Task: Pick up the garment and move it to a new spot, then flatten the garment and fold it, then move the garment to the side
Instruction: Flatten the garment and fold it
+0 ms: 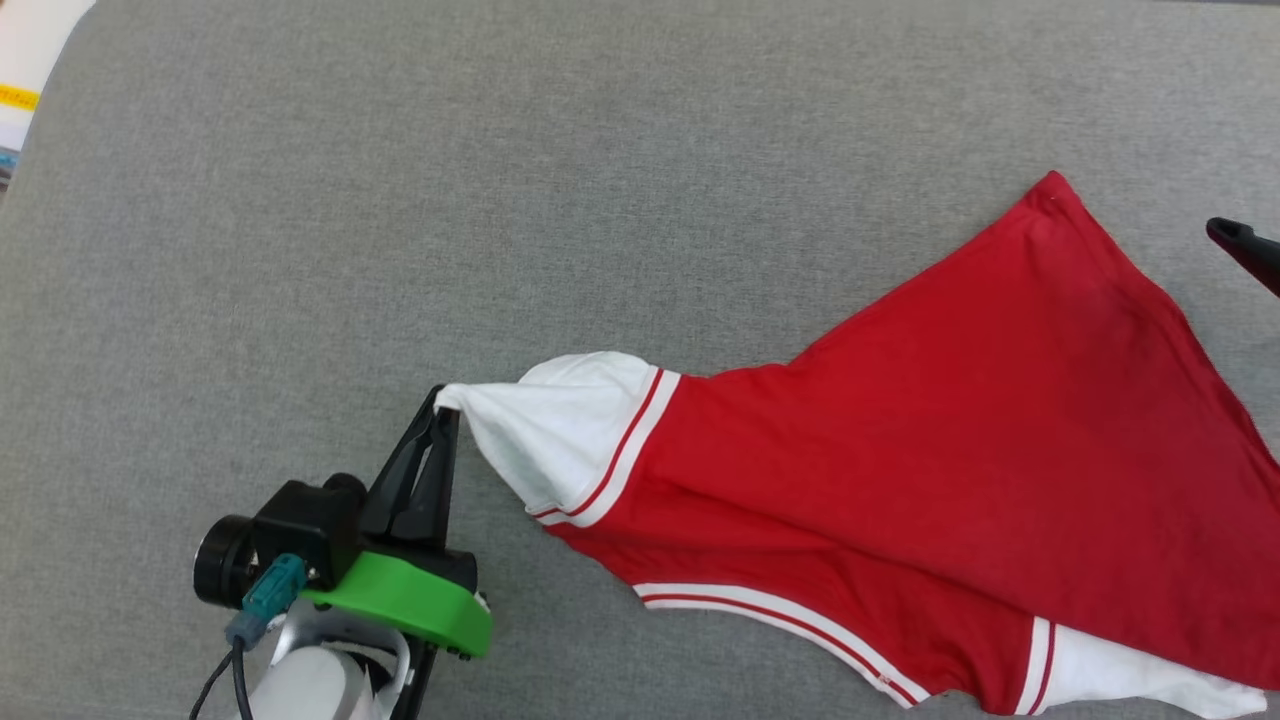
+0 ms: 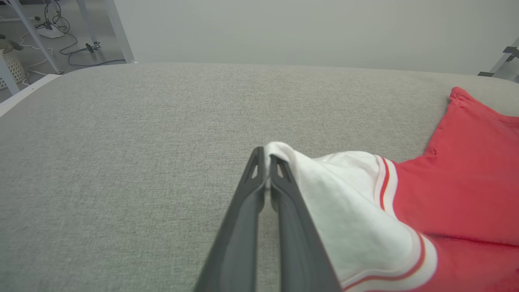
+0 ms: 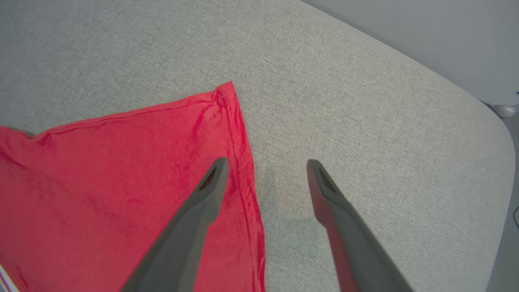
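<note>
The garment (image 1: 930,440), a red shirt with white sleeves and striped trim, lies spread over the right half of the grey table. My left gripper (image 1: 447,402) is shut on the tip of its white sleeve (image 2: 324,194), which is pulled out to the left; the wrist view shows the cloth pinched between the fingertips of the left gripper (image 2: 267,154). My right gripper (image 3: 265,164) stands open above the garment's red hem edge (image 3: 243,162), holding nothing. One dark fingertip (image 1: 1240,243) of it enters the head view at the right edge. The lettering is hidden.
The grey padded table (image 1: 400,200) stretches wide to the left and back. Its rounded far corner (image 3: 478,121) lies near the right gripper. Table legs and cables (image 2: 73,44) stand on the floor beyond the far left edge.
</note>
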Motion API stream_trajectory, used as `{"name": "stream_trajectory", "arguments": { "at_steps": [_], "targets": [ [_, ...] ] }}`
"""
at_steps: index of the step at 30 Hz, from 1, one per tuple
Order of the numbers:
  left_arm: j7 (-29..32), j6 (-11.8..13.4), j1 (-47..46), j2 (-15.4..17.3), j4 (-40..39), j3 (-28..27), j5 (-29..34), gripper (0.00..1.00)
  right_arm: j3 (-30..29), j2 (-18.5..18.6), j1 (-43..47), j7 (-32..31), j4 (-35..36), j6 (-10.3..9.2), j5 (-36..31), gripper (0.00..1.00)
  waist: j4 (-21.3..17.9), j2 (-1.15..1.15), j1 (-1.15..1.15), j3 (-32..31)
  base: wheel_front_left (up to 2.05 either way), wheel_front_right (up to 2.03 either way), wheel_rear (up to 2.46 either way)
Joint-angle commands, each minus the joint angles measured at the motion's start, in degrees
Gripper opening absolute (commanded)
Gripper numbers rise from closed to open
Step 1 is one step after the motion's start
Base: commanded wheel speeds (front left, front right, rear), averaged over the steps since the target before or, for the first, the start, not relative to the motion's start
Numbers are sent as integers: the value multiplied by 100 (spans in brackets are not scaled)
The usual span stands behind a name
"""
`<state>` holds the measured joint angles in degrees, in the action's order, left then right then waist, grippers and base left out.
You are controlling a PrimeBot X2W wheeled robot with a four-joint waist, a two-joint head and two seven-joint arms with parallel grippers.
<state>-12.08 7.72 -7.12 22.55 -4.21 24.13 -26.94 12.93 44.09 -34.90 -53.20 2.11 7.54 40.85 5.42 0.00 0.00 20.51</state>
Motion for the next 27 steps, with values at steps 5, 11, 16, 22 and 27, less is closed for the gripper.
{"name": "stream_trajectory", "arguments": {
  "at_steps": [5,11,16,22,27],
  "targets": [
    [-84,-135,-406,-189,63,152,108,0,677,-298,-891,-332,-811,-5,-307,100,558,0,0,582,0,0,0],
    [-169,-232,-654,-339,193,208,140,0,1103,-601,-1402,-35,-1825,-5,-586,100,747,0,0,872,0,0,0],
    [-224,-285,-734,-425,334,199,148,0,1460,-860,-1269,224,-2574,-5,-521,100,812,0,0,953,0,0,0],
    [-263,-322,-701,-483,498,146,146,0,1920,-741,-1049,559,-2818,-5,-187,0,752,0,0,857,0,0,0],
    [-278,-372,-679,-459,606,78,175,0,1990,-536,-1138,1500,-2614,-5,-15,0,606,0,0,584,0,0,0]
  ]
}}
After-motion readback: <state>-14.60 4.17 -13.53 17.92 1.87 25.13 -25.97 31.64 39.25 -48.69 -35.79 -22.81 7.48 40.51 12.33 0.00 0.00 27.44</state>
